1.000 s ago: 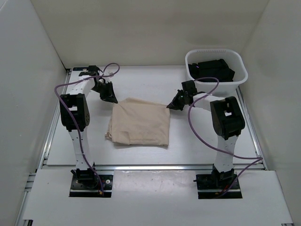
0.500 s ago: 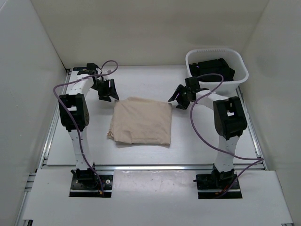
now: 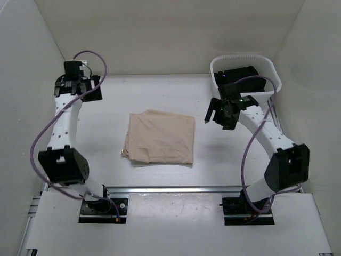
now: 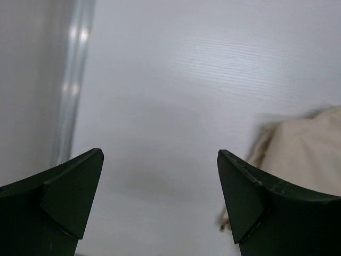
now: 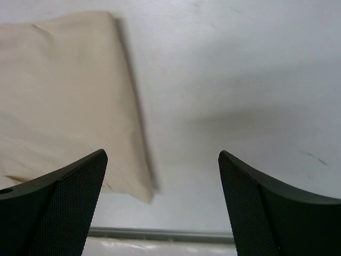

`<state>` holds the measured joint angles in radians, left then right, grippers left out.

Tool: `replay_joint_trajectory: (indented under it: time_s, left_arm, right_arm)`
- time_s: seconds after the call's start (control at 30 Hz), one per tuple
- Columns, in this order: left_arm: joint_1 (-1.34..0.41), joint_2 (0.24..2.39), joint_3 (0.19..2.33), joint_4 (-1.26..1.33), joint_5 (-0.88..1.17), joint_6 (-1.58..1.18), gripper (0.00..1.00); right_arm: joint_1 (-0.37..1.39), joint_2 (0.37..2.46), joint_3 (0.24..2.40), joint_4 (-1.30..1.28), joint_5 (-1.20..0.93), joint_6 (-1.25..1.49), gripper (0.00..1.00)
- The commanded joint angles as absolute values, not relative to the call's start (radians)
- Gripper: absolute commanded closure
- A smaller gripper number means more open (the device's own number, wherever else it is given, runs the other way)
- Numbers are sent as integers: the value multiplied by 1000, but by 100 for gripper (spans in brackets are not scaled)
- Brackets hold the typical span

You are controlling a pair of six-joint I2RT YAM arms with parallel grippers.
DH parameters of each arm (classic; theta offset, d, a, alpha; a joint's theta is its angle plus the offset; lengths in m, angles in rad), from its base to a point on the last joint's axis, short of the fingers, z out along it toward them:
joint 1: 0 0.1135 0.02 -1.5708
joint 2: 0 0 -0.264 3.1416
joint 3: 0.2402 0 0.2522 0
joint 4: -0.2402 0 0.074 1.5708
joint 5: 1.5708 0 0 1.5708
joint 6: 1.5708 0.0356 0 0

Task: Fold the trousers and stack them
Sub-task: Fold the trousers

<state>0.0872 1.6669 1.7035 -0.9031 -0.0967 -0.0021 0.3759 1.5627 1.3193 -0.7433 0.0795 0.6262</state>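
Left gripper (image 4: 160, 160): jaws spread wide, holding nothing, raised over the table (image 3: 160, 96) at far left; finger bases are cut off in the wrist view. Trousers (image 3: 160, 138): folded into a rough rectangle, lying flat at table centre; label not discernible. Right gripper (image 5: 162, 157): jaws wide, holding nothing, raised right of the trousers, near the basket (image 3: 242, 57), whose dark contents are indistinct.

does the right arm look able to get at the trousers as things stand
Likely yes: the right claw is open and empty, just off the right edge of the folded trousers, with only bare table between them. The basket sits beyond it, out of the way.
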Motion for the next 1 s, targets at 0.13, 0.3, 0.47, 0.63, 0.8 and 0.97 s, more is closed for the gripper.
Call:
replay_joint_trajectory:
  time_s: [0.13,0.3,0.47,0.63,0.8,0.97]
  left_arm:
    - [279,1276,1404,-954,-408,0,0]
    - [288,1028,1175,-933,-391,0,0]
    - [288,963,1152,-942,-371,0,0]
    - [288,954,1152,-942,-422,0,0]
    - [308,925,1152,-942,-413,0,0]
    - [328,925,1143,-951,-364,0,0]
  right_arm:
    - [351,1278,1307,-1187,385,565,6]
    - [351,1129,1295,-1226,431,583,3]
    - [351,1097,1284,-1238,440,583,2]
    - [351,1088,1275,-1226,440,583,2]
    - [351,1078,1255,-1213,440,572,2]
    - [351,1057,1236,-1157,446,532,2]
